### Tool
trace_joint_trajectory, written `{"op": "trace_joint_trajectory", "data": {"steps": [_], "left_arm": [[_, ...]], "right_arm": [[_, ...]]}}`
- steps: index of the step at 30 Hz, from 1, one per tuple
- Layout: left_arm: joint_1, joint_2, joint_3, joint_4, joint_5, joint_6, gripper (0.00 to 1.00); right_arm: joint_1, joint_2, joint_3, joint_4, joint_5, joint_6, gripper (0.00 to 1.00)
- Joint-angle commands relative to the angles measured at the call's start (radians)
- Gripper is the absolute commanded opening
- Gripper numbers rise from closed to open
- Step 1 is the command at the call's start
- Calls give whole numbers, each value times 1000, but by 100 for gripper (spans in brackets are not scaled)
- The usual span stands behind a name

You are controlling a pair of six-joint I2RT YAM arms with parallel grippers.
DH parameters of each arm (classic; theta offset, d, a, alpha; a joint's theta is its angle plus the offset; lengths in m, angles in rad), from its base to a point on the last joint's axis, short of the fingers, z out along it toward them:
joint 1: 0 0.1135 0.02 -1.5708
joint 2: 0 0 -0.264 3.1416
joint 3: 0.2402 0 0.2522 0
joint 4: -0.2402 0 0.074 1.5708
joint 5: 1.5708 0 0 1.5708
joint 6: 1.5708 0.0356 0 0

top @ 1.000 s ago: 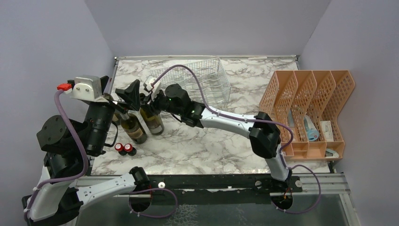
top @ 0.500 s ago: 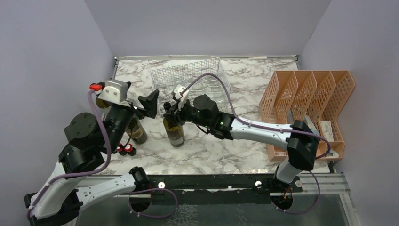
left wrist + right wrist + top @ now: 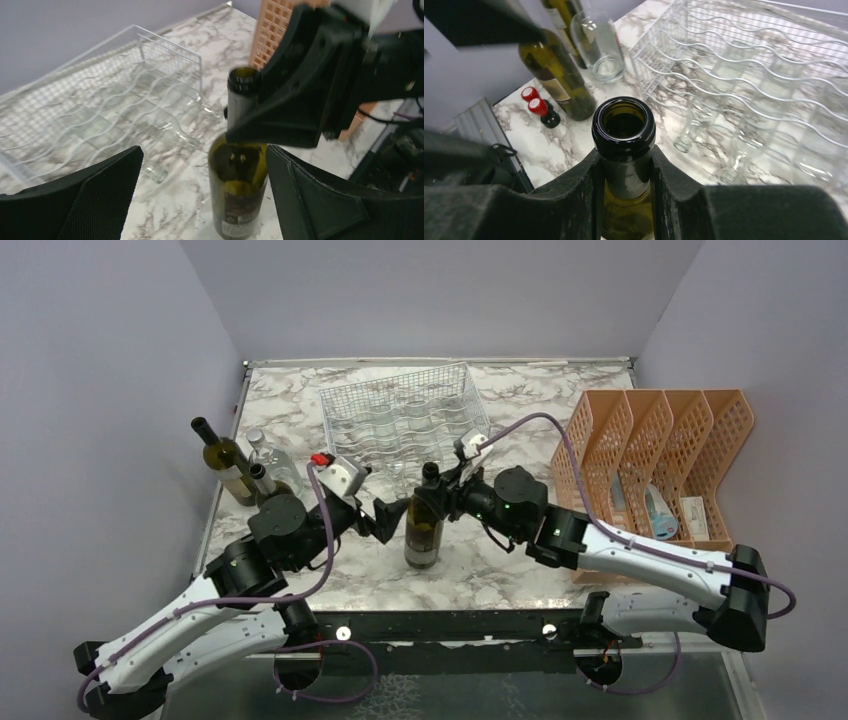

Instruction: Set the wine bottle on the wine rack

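A dark green wine bottle (image 3: 423,540) hangs upright just above the marble table, in front of the white wire wine rack (image 3: 405,420). My right gripper (image 3: 433,483) is shut on its neck just below the open mouth (image 3: 624,120), with a finger (image 3: 579,195) pressed on each side. My left gripper (image 3: 398,523) comes in from the left and is wide open. In the left wrist view the bottle's body (image 3: 239,200) is between its pads (image 3: 95,195), nearer the right one and touching neither. The rack (image 3: 749,75) lies just behind the bottle.
Clear glass bottles (image 3: 684,142) lie in the rack's cradles. At the left stand two other green wine bottles (image 3: 228,468) and a clear bottle (image 3: 262,450). Two small red-capped bottles (image 3: 538,107) stand beside them. An orange divider tray (image 3: 660,475) fills the right side.
My right gripper has carried the wine bottle rightward and nearer, away from the left cluster. My left arm swung from the back left down to the bottle, still open.
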State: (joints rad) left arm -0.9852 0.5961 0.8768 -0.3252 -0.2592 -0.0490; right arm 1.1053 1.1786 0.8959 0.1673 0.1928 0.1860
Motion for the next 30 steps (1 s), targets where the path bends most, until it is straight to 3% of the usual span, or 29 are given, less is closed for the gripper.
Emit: {"op": "trace_joint_trajectory", "data": {"steps": [1,5,16,20,30], "left_arm": [[-3,-6,-166,228,250,-99,99],[-3,50,-274,349,284,-153,99],[-3,202,-395,622,455,-141,99],[-3,253,-396,643,478,-129,99],[-3,273,-437,771,565,-157,99]], "right_arm": [[5,-112,24,-71,215,121,1],[5,-165,34,-154,340,188,1],[5,-248,104,-305,387,278,1],[5,-291,100,-272,311,234,1],[5,-421,19,-198,-46,-3,1]]}}
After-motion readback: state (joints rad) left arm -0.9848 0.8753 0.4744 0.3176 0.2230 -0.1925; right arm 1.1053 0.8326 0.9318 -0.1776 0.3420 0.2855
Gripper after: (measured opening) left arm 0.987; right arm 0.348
